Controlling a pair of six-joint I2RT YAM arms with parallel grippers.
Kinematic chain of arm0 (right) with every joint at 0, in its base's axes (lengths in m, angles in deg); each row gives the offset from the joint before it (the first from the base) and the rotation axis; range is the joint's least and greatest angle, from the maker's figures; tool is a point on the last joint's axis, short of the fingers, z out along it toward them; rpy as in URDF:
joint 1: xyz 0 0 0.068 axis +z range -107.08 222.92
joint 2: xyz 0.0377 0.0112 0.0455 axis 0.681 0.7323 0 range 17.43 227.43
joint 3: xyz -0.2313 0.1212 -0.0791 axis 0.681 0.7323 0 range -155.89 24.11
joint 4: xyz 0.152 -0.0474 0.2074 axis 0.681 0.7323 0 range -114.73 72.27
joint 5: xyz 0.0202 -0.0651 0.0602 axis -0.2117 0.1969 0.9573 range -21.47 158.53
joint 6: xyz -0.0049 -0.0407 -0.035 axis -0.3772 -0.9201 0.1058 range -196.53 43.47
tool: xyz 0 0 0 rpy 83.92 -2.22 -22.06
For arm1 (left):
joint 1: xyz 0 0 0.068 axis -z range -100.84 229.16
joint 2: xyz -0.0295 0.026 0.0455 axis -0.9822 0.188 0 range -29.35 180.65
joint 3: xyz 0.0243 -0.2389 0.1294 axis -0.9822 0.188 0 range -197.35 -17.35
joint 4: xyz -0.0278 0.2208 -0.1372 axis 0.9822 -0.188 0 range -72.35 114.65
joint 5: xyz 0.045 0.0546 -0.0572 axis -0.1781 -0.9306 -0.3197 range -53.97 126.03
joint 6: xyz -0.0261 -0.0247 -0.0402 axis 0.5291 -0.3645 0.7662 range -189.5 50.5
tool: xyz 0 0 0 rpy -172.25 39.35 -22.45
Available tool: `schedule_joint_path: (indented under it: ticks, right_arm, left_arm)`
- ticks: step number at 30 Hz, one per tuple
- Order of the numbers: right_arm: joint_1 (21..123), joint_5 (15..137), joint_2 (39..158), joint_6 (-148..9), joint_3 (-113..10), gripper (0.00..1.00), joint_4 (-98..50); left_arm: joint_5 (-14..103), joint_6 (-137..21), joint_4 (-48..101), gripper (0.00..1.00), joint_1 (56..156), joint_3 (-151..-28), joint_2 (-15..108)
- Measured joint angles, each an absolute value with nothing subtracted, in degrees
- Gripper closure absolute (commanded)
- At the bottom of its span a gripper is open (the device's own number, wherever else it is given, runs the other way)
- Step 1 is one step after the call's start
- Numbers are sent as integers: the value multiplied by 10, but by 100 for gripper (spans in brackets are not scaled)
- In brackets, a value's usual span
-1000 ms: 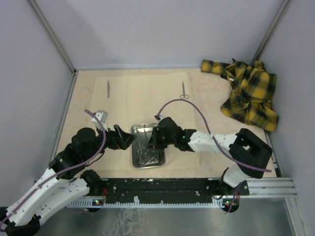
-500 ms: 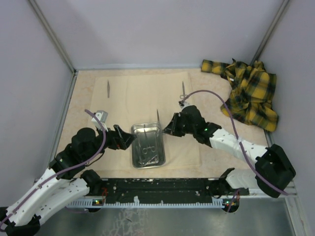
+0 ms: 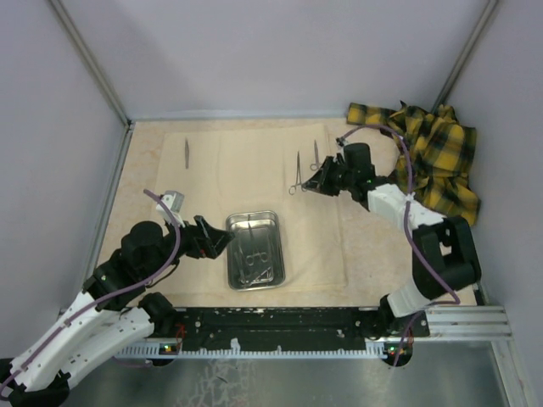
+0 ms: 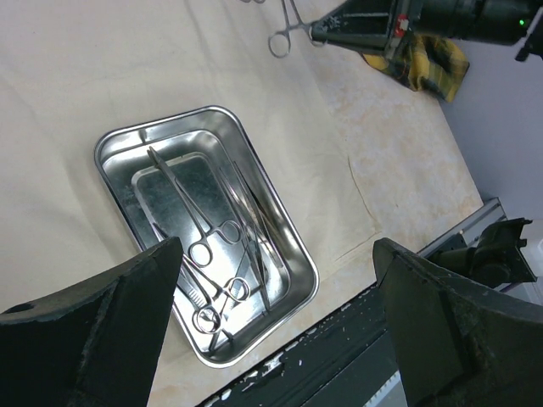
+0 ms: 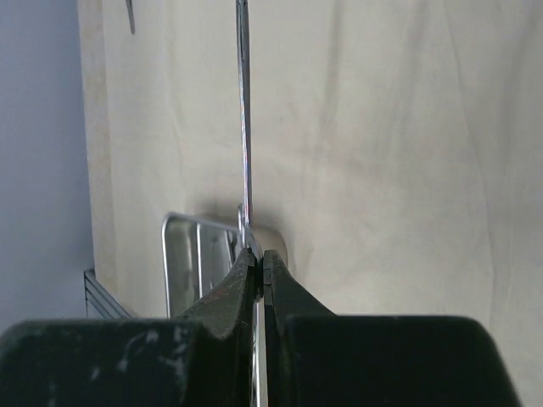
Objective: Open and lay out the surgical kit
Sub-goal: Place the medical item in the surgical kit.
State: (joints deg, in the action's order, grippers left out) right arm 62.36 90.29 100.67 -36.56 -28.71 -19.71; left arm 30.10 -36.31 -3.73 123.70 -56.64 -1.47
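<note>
My right pincer (image 3: 312, 184) is out over the far right part of the beige wrap (image 3: 246, 170), its jaws pressed shut on a thin ring-handled forceps (image 3: 297, 170). It grips close to the rings. The forceps' long axis runs near-to-far, with the tips pointing at the back wall and the rings toward me. I cannot tell whether it touches the wrap or hangs just above it.

Just to its right lies another ring-handled clamp (image 3: 316, 156), roughly parallel, rings also toward me. A pair of tweezers (image 3: 187, 153) lies well apart on the wrap's far left, on the same axis.

The steel tray (image 3: 280, 250) sits at the wrap's near middle, long side near-to-far. Several clamps (image 4: 212, 246) lie lengthwise in it, rings at the near end.

My left pincer (image 3: 216, 239) hovers just left of the tray, spread wide and holding nothing. The plaid cloth (image 3: 433, 161) is bunched in the far right corner of the bench (image 3: 373, 254).
</note>
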Motion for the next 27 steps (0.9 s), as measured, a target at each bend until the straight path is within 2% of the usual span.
schedule_joint_path:
  ticks: [12,20,27]
  right_arm:
    - [572,1012,1286,-375,-496,100,-263]
    - [568,1039,1390,-358,-567,100,-287]
    - [559,1046,1424,-347,-588,100,-293]
  left_arm:
    - [309,-363,-26,1,1237,-555,-13]
    - [307,-367,-23,1,1237,-549,-5]
    - [299,-374,-17,1,1237,-544,9]
